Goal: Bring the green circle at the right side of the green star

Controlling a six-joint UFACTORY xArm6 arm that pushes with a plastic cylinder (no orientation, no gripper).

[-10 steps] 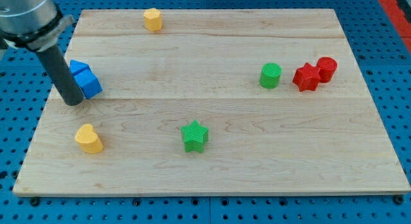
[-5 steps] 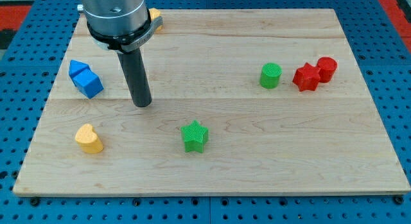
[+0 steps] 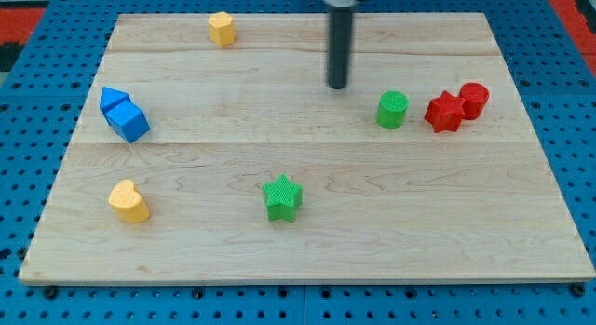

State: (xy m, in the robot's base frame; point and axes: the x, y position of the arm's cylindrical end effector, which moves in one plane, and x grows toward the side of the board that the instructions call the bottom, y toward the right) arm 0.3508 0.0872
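My tip (image 3: 337,86) sits upper centre of the frame, up-left of the green circle (image 3: 392,110), a bare gap between them. Right of the circle the way is blocked: red star (image 3: 444,112) just beside it, red cylinder (image 3: 474,99) touching the star. Open wood runs from the circle down-left to the green star (image 3: 282,197); nothing stands between. Lower right of the board (image 3: 466,232), right of the green star, is free. Left side is cluttered: two blue blocks (image 3: 122,114) touching at mid left, yellow heart (image 3: 128,201) lower left. Yellow block (image 3: 221,28) at top edge, well apart from everything.
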